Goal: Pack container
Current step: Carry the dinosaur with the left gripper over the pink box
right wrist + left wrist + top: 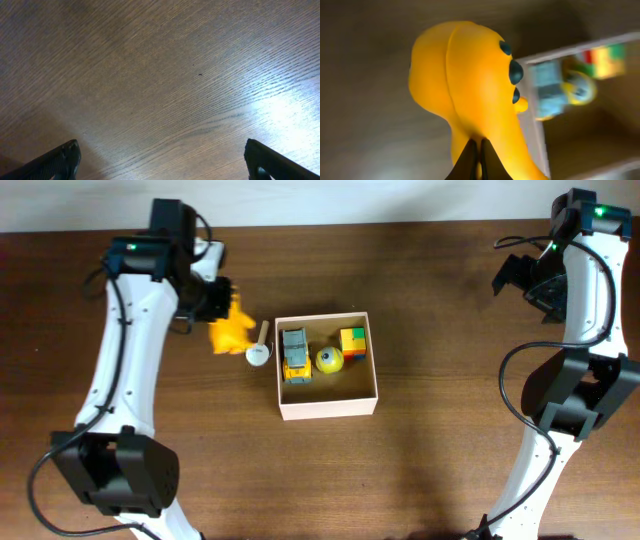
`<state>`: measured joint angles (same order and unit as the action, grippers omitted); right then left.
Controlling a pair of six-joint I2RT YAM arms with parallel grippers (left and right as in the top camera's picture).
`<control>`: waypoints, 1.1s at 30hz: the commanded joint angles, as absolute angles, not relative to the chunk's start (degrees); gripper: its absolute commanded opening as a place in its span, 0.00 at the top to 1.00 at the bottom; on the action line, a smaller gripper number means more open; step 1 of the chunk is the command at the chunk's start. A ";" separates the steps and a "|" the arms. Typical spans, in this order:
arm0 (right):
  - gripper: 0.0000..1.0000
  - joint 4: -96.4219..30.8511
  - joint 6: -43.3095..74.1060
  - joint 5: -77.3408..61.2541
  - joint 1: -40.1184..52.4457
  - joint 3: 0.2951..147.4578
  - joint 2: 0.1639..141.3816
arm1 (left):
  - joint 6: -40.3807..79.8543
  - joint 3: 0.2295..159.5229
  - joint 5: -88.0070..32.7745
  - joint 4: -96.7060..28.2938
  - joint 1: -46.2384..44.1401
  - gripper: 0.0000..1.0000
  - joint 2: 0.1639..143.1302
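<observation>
The container (328,407) is a square white cardboard box with a tan inside, at the table's middle. In it lie a grey-yellow toy truck (294,354), a yellow ball (328,361) and a multicoloured block (352,342). My left gripper (222,308) is shut on a yellow soft toy (231,330) with dark spots, held left of the box. In the left wrist view the toy (465,80) fills the frame above the fingers (477,155), with the box (540,125) to its right. My right gripper (522,278) is open and empty at the far right, over bare table (160,90).
A small white object on a wooden stick (259,352) lies on the table against the box's left wall. The table is dark brown wood.
</observation>
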<state>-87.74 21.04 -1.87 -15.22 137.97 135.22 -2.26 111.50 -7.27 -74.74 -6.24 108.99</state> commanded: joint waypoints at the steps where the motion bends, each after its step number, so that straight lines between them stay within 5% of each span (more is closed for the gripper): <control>1: 0.02 -87.57 21.52 -2.17 -15.03 137.88 135.39 | -10.28 112.84 -13.58 -73.10 -10.81 0.98 109.06; 17: 0.01 -87.57 21.52 -2.17 -15.03 137.88 135.39 | -43.22 112.64 -13.13 -74.28 -31.07 0.98 109.06; 33: 0.01 -87.57 21.52 -2.15 -15.03 137.88 135.39 | -56.36 107.11 -0.14 -74.22 -34.35 0.98 109.54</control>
<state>-87.74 21.02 -1.87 -15.22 137.97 135.22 -50.65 107.98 -1.23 -74.32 -34.37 108.99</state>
